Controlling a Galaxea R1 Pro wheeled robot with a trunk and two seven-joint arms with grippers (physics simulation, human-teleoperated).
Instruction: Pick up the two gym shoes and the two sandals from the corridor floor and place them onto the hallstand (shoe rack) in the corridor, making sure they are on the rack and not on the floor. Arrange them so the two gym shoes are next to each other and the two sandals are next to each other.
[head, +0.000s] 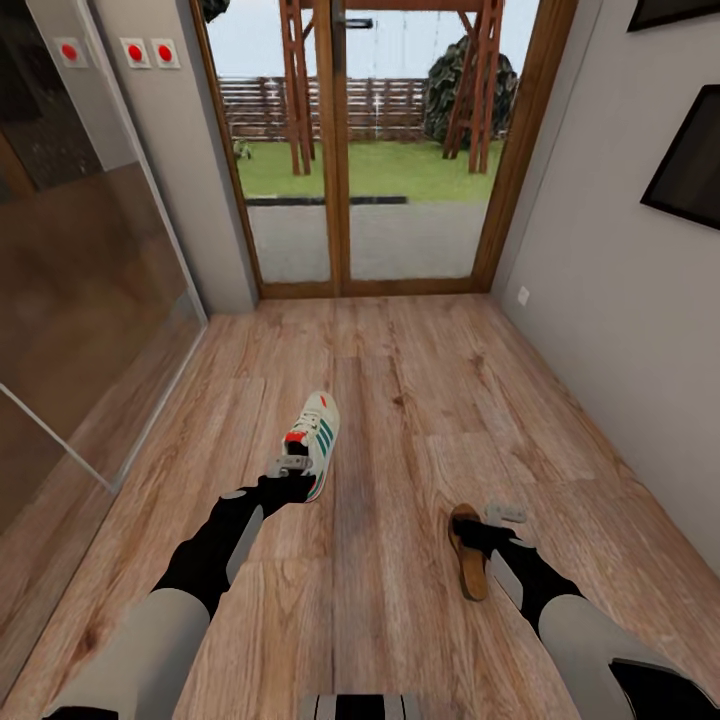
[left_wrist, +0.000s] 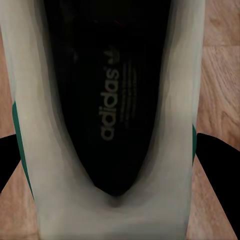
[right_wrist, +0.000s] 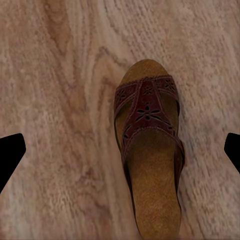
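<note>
**Holding a gym shoe and closing on a sandal**

Straddling the gym shoe (left_wrist: 107, 120) at its heel with the left jaws (left_wrist: 120, 150) closed on its sides. Hovering the right jaws (right_wrist: 120, 150), spread wide, above the sandal (right_wrist: 150, 160) lying on the corridor floor (head: 400, 400). Worth keeping the shoe held squarely and centring over the sandal's strap before lowering. Hallstand lying outside these views.
</note>
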